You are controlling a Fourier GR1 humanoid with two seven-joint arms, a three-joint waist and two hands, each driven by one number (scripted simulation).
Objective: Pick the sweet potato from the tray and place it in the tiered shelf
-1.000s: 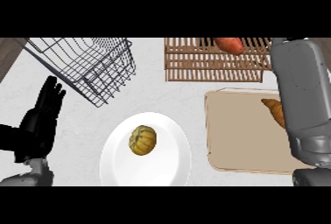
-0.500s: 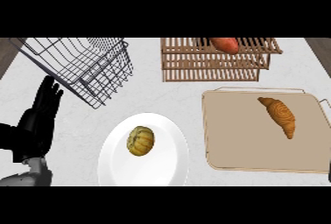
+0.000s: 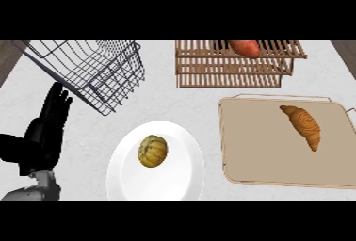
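**Sweet potato on the shelf, tray holds only a pastry**

The sweet potato (image 3: 244, 48) lies on the top level of the wooden tiered shelf (image 3: 233, 70), toward its near edge, so the placing looks done. Taking the shelf as the landmark: just in front of it sits the beige tray (image 3: 261, 155), carrying only a croissant (image 3: 303, 125). To the shelf's left stands a wire basket (image 3: 90, 70), tilted. In front and to the left, a white plate (image 3: 128, 181) holds a small round squash (image 3: 152, 151). Well to the shelf's left and nearer the robot, the left hand (image 3: 43, 132) rests with fingers straight and up, holding nothing. The right hand does not show.
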